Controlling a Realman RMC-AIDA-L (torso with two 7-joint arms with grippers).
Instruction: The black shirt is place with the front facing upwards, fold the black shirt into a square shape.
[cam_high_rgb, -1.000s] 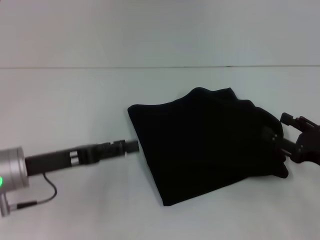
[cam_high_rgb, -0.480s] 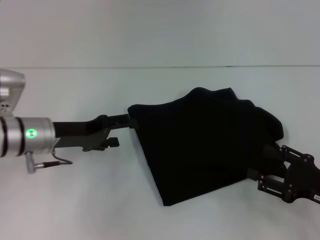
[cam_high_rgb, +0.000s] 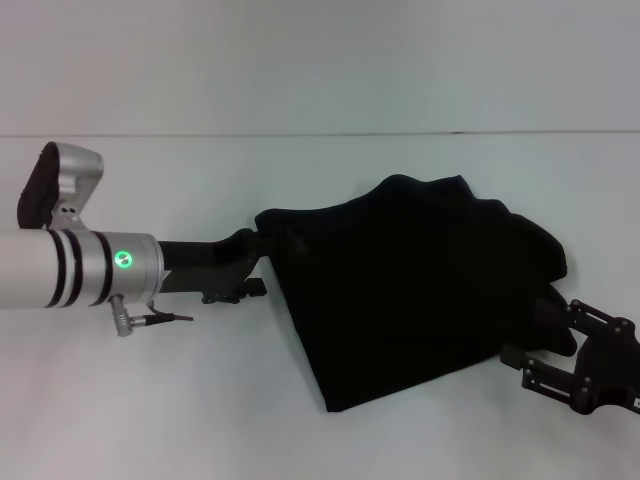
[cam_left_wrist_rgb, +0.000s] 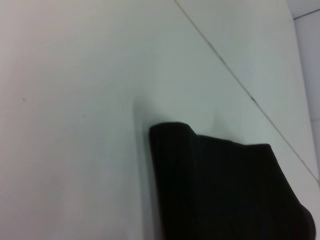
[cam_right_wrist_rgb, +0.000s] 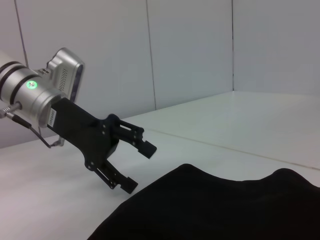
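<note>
Your left gripper (cam_high_rgb: 252, 262) reaches in from the left of the head view and sits at the upper-left corner of the black shirt (cam_high_rgb: 410, 290), with its fingers spread wide and nothing between them; the right wrist view shows this most plainly, the two black fingers (cam_right_wrist_rgb: 145, 148) parted above the cloth edge and the fabric (cam_right_wrist_rgb: 220, 205) lying below and beside them, not pinched. That placement makes sense if you mean to take that corner next, since the jaws straddle the level of the hem rather than standing over the middle of the cloth. Your right gripper (cam_high_rgb: 560, 355) is low at the right of the head view, pressed up against the shirt's lower-right edge, and its fingers are parted, not gripping the cloth. The shirt itself lies in the centre-right of the white table (cam_high_rgb: 150, 400) as a rough, skewed four-sided bundle already doubled over, its upper edge lumpy and its left edge running diagonally down to a point at lower centre; no lettering shows. In the left wrist view you see only the rolled corner of cloth (cam_left_wrist_rgb: 172, 132) on the bare table. Judging by the crooked outline, the fold is well along but wants squaring up.
</note>
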